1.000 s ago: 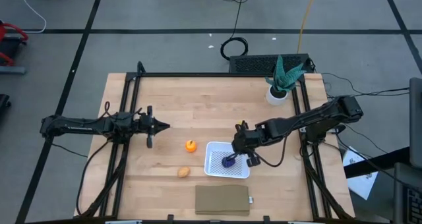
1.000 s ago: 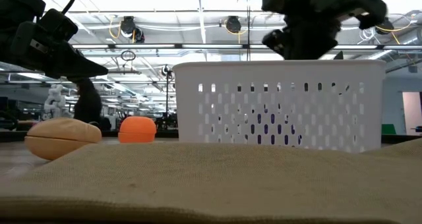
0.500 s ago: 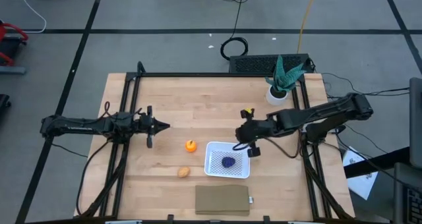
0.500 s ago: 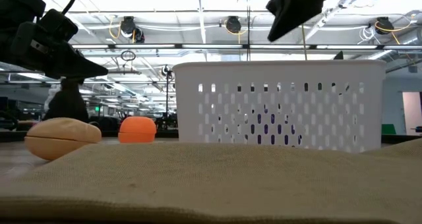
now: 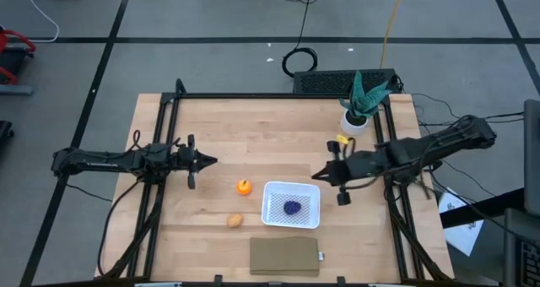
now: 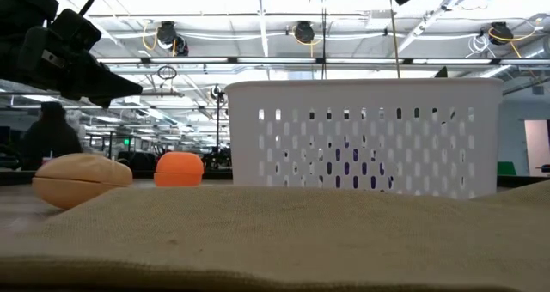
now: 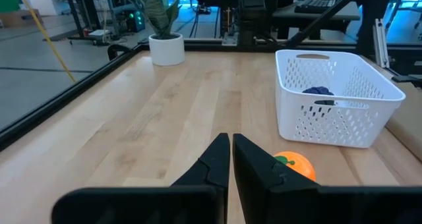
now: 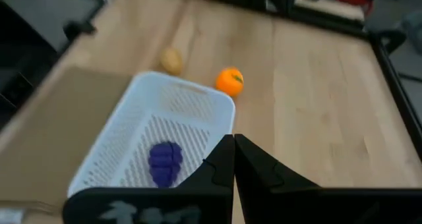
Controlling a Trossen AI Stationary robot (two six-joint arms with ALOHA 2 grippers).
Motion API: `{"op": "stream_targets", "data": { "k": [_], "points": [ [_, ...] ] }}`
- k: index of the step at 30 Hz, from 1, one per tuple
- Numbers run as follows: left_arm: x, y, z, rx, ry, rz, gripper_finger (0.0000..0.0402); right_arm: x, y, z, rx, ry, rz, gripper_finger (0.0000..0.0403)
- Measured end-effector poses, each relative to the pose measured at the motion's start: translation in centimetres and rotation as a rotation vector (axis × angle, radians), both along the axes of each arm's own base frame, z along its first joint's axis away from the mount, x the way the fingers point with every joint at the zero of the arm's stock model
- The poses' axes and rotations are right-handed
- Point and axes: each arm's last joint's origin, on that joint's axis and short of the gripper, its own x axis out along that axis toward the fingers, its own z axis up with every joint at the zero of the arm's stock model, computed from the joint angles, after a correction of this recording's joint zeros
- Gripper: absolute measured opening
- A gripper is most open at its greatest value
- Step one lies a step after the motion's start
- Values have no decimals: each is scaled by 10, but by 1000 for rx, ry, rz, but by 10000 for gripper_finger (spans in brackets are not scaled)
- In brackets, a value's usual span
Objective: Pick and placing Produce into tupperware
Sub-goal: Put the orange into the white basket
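The dark purple produce piece (image 5: 292,208) lies on the mesh bottom of the white tupperware (image 5: 270,215), also in the right wrist view (image 8: 164,162). The round orange piece (image 5: 244,186) and the tan oval piece (image 5: 234,220) rest on the table left of the tupperware. My right gripper (image 5: 315,176) is shut and empty, raised above the table just right of the tupperware and pointing toward it. My left gripper (image 5: 213,161) is shut and empty at the table's left, pointing level toward the orange piece (image 7: 293,165).
A potted green plant (image 5: 363,105) stands at the far right corner. A flat brown rectangle (image 5: 285,256) lies by the near edge, in front of the tupperware. Black frame rails (image 5: 169,127) run along the table's sides. Bare wood lies between the two grippers.
My right gripper has risen from over the tupperware and drawn back toward the table's right edge, tipping from steeply downward to nearer level. The purple piece stays lying in the tupperware.
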Motion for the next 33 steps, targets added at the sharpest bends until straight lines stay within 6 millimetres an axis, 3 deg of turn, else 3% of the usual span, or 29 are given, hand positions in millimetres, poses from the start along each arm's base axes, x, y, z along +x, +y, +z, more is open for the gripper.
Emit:
{"op": "stream_targets", "data": {
  "k": [7,11,19,24,33],
  "points": [
    [0,0,-1,-2,6,0,24,-31,-5,-15,93,-210,5,0],
    [0,0,-1,-2,6,1,24,-47,-14,-26,76,-264,-86,0],
    [0,0,-1,-1,8,7,24,-75,-22,-30,134,-402,-83,0],
    [0,0,-1,-1,8,7,24,-87,-23,-43,125,-432,63,0],
    [0,0,-1,-2,7,7,24,-101,-33,-36,118,-562,25,0]
  ]
}}
